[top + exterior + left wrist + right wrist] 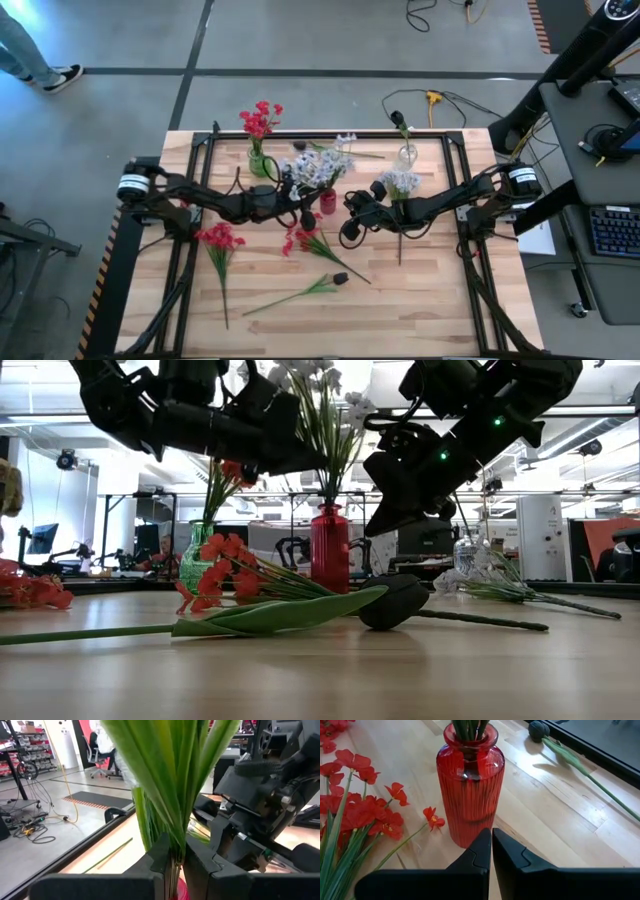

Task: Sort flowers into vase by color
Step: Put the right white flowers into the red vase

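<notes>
We see both arms stretched inward over the bench (420,300), meeting near its middle around the red vase (469,795). The left tool (177,862) reaches in from the left, its fingers pressed together on the green stalks of the pale blue-white flowers (318,168), just above the vase's mouth; those stalks stand in the red vase. The right tool (491,851) comes in from the right and hangs just beside the vase, pointing at its lower body, its fingers pinched together on nothing.

Elsewhere, a bunch of red flowers (260,120) stands in a green vase (257,160) toward the far side, and a clear vase (406,154) holds one stem. Another pale blue-white bunch (398,184) lies under the right arm. Loose red flowers (220,238) lie on the bench's left, more red flowers (355,807) lie next to the red vase, and a dark-budded stem (392,600) lies nearer the front edge.

We can read no labels or writing.
</notes>
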You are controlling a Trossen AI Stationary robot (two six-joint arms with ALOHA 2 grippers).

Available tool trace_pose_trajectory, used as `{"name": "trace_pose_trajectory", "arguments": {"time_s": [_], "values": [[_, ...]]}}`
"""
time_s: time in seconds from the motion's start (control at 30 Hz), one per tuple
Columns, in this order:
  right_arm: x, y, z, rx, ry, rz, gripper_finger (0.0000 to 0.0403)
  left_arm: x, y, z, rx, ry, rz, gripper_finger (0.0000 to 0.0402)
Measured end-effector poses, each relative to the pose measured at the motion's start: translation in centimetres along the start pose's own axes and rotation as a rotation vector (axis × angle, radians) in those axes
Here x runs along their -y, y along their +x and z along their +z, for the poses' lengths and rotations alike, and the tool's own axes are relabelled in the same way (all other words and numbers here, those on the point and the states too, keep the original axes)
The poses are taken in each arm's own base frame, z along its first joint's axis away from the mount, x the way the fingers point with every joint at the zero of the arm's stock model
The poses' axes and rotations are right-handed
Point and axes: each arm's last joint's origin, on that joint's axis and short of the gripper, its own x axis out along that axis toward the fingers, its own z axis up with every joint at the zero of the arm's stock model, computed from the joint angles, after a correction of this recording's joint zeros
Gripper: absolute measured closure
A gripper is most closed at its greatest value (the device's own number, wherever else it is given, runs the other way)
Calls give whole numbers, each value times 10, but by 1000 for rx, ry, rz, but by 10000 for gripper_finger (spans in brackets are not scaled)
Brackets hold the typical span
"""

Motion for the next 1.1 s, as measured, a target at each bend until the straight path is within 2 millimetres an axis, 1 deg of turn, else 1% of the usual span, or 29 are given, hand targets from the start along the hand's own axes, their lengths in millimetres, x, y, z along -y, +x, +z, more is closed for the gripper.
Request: {"name": "trace_pose_trajectory", "arguments": {"time_s": [0.3, 0.63, 0.73, 0.9, 1.1], "values": [[0, 0, 0, 0, 0, 0, 394, 3, 7, -12, -37, 17, 9, 380], [0, 0, 0, 0, 0, 0, 394, 3, 10, -14, -34, 23, 31, 380], [0, 0, 0, 0, 0, 0, 394, 3, 10, -15, -36, 32, 33, 373], [0, 0, 0, 0, 0, 0, 394, 3, 10, -16, -46, 43, 34, 343], [0, 0, 0, -1, -1, 0, 394, 3, 10, -16, -43, 42, 33, 279]]}}
